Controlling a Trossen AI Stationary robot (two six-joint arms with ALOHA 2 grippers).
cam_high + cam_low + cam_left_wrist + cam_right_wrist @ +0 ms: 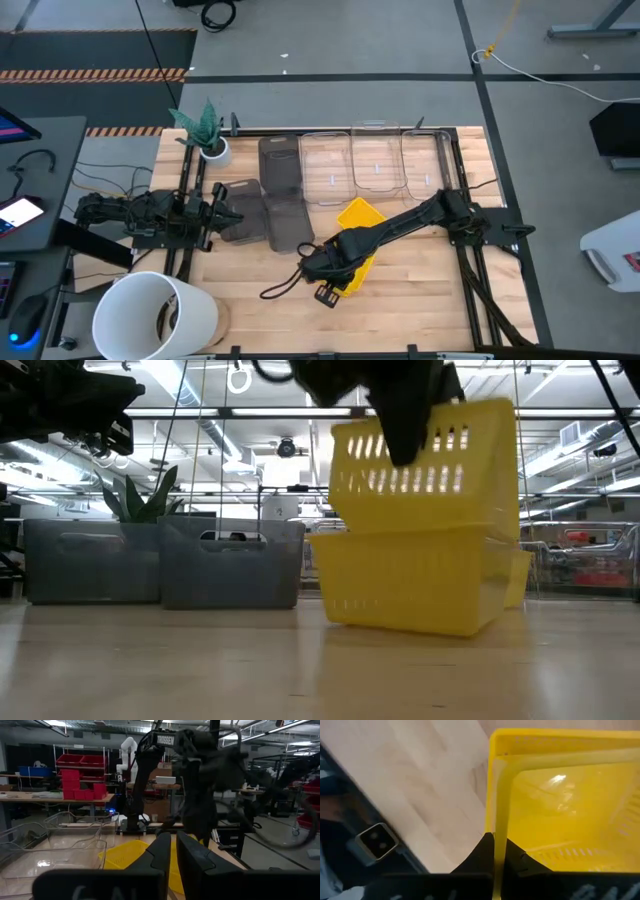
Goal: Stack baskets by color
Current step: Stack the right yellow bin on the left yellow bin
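Observation:
My right gripper (335, 268) reaches down at the table's middle and is shut on a yellow basket (430, 460). That basket sits tilted, partly inside a second yellow basket (410, 585) standing on the table. More yellow (518, 575) shows behind them. Three clear baskets (375, 160) stand in a row at the far edge. Grey baskets (282, 195) stand left of centre. My left gripper (238, 205) waits shut and level beside the grey ones, touching nothing. My right gripper holds the upper yellow basket by its rim (496, 827), one finger inside the wall and one outside. The fingers come from above, pointing steeply down. The basket hangs tilted, its lower part resting in the yellow basket (545, 740) beneath.
A big white bucket (155, 315) stands at the near left corner. A small white plant pot (212, 148) is at the far left. A black cable (285, 285) and a small camera block (325, 295) are part of my right wrist, above the table. Bare wood lies along the near edge.

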